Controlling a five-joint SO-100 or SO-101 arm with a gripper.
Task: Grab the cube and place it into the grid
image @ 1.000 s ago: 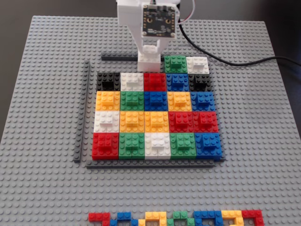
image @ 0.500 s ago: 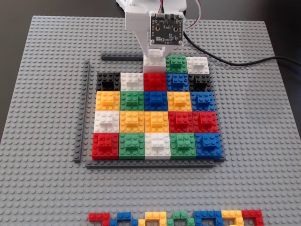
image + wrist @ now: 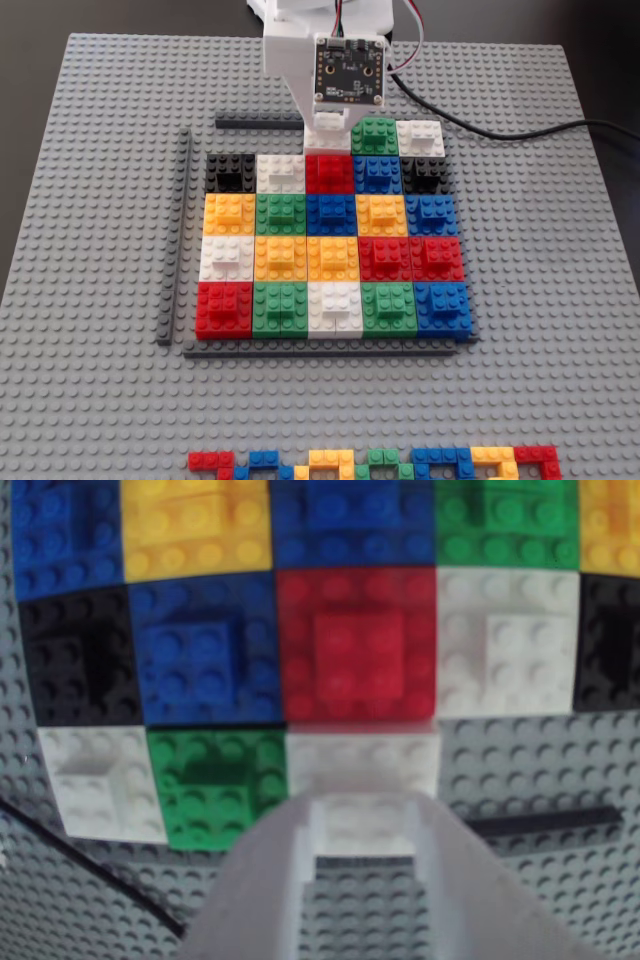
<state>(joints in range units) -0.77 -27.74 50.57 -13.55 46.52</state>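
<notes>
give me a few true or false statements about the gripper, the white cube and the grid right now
1. The gripper has the white cube between its fingers. True.
2. In the wrist view the cube sits against a red block of the grid. True.
3. In the fixed view the cube is at the grid's bottom row, near the zigzag row of small bricks. False: it is at the top edge, left of a green block.
4. The grid's top row is already full. False: bare baseplate shows left of the cube.
5. A black cable runs off to the right in the fixed view. True.
</notes>
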